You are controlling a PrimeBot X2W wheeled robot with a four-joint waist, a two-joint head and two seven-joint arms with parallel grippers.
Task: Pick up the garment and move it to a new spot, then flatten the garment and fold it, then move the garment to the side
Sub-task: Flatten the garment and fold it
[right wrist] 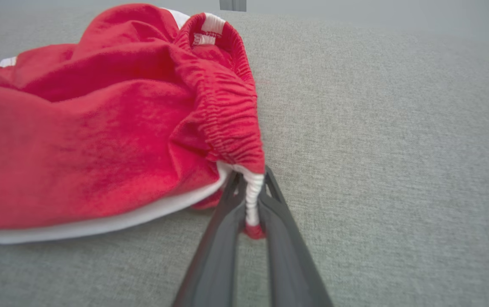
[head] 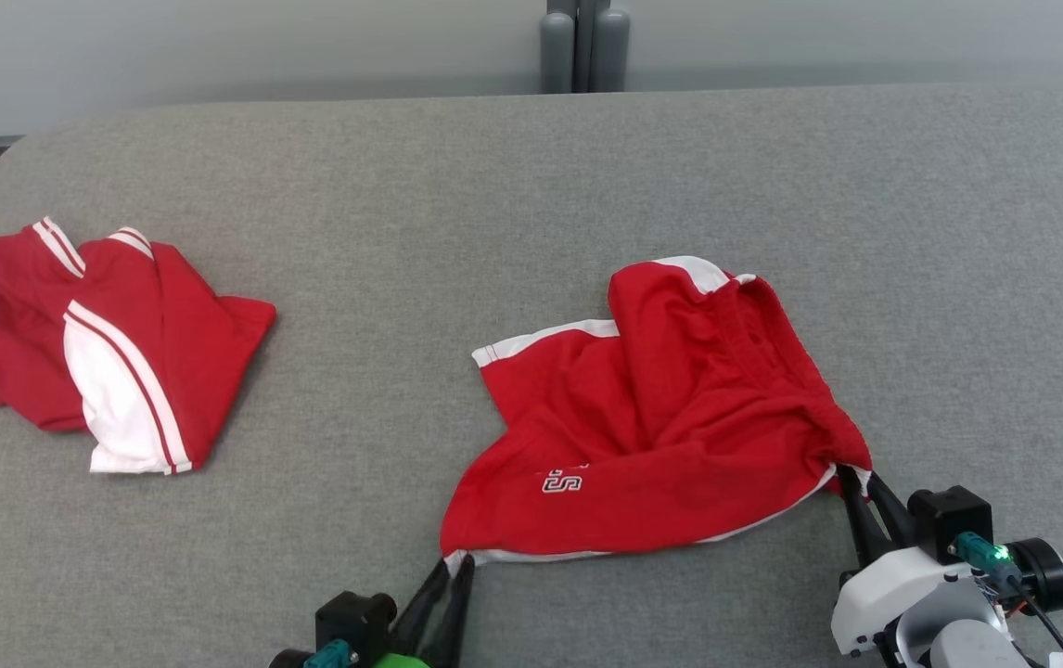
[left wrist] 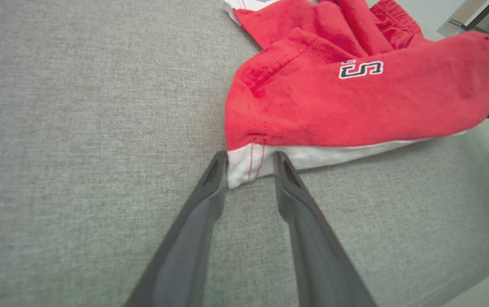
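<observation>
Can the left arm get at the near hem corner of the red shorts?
Likely yes: the left gripper has its jaws either side of the white hem corner of the red shorts; nothing blocks it.

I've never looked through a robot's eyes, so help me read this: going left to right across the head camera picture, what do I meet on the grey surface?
Red-and-white garment → left gripper at the near edge → crumpled red shorts → right gripper.

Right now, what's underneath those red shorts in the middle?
The red shorts lie on the grey fabric surface, which shows all around them. Whatever sits beneath the bunched cloth itself is covered, so I cannot tell.
</observation>
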